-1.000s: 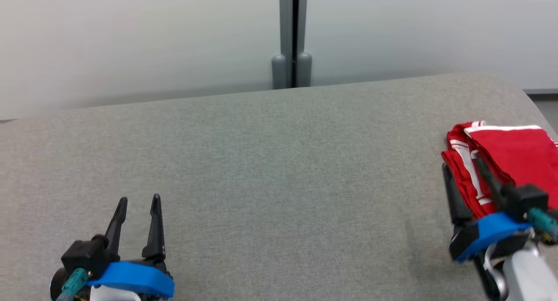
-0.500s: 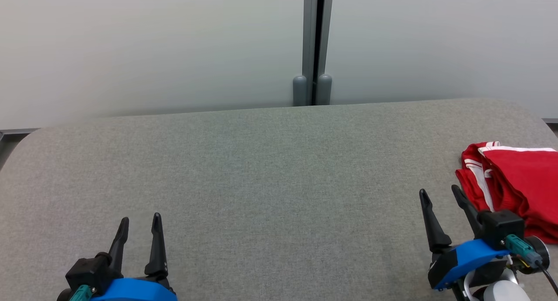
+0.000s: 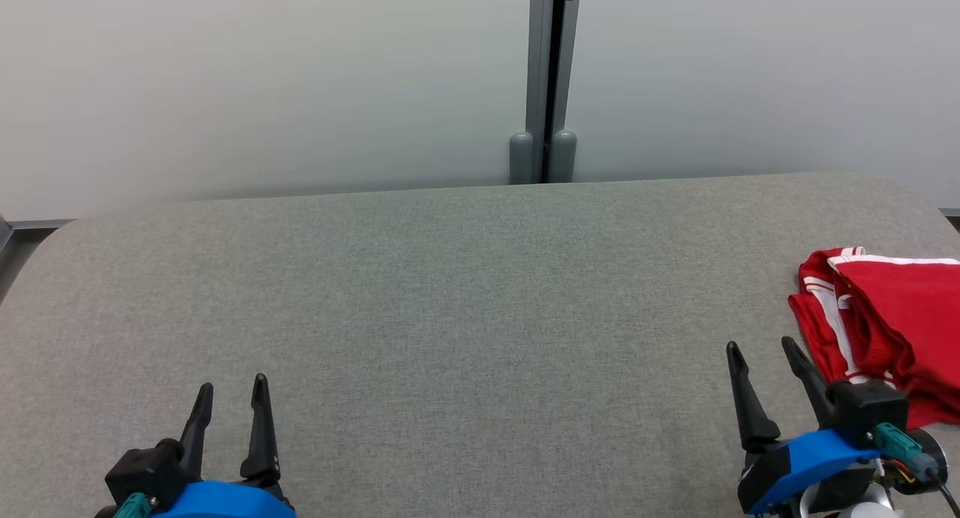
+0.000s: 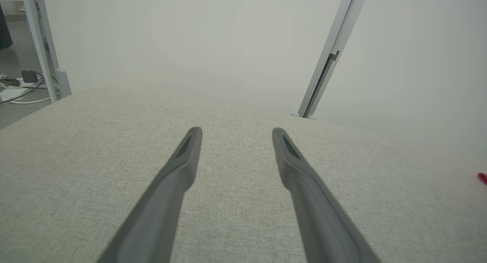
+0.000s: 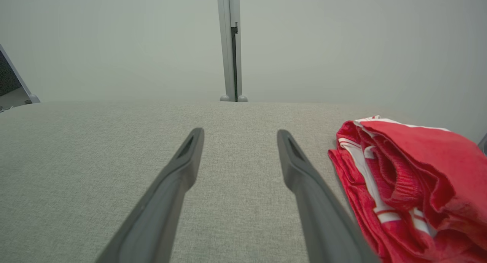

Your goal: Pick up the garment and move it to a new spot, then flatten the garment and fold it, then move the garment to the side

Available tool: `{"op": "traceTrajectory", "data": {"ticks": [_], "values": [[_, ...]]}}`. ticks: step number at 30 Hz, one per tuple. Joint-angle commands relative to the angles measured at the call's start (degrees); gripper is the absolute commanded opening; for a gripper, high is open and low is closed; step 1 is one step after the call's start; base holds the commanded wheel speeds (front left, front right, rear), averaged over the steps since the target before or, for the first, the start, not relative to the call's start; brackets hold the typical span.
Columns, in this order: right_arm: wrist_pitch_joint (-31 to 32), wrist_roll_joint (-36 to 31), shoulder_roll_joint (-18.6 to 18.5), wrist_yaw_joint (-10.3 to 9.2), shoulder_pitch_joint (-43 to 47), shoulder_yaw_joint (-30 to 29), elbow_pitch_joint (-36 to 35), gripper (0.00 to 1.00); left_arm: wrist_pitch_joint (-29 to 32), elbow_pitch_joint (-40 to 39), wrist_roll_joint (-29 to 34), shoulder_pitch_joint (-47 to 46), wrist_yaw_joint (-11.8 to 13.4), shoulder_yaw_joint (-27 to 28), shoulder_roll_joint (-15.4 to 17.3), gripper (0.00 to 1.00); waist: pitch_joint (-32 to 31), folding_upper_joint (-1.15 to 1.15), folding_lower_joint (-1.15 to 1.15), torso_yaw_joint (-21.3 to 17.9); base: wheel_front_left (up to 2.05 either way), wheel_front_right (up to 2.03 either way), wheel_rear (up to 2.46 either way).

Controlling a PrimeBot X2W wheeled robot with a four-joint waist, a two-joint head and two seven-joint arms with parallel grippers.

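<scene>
Reading across the grey padded surface (image 3: pixel 450 293) from our left, we find the near and middle stretches bare, and the red garment (image 3: pixel 889 308) with white stripes lies at the far right edge as a compact, layered bundle (part of it runs past the head view's border). From that we judge the work close to finished: the cloth looks folded and set to the side, and little seems left beyond drawing the arms clear.

Our left gripper (image 3: pixel 232 383) sits low at the near left, fingers spread wide, holding and touching nothing. Our right gripper (image 3: pixel 759 343) is equally wide and empty, just beside the garment's left edge. Whether its outer finger brushes the cloth, we cannot tell.
</scene>
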Motion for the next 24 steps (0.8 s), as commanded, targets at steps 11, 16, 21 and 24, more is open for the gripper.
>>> {"op": "traceTrajectory", "data": {"ticks": [11, 16, 21, 24], "values": [[-0.3, -0.3, 0.7, 0.02, 1.3, 0.4, -0.8, 1.00, -0.2, 0.3, 0.2, -0.9, -0.8, 0.4, 0.4, 1.00, 0.3, 0.00, 0.00, -0.2, 0.00, 0.00, 0.00], [-0.4, -0.1, 0.8, 0.02, 1.4, 0.5, -0.7, 1.00, -0.2, 0.5, 0.4, -1.1, -0.9, 0.5, 0.4, 1.00, 0.4, 0.00, 0.00, -0.4, 0.00, 0.00, 0.00], [0.2, 0.4, 0.7, 0.00, 1.1, 0.4, 1.1, 0.00, 0.4, 1.7, -0.4, 0.5, -0.9, 0.3, -0.6, 0.00, 0.5, 0.00, 0.00, -0.4, 0.00, 0.00, 0.00], [0.3, 0.3, 0.8, 0.00, 1.7, 0.5, 2.9, 0.00, 0.4, 3.3, -0.2, 1.9, -0.9, 0.2, -1.2, 0.00, 0.5, 0.00, 0.00, -0.4, 0.00, 0.00, 0.00]]}}
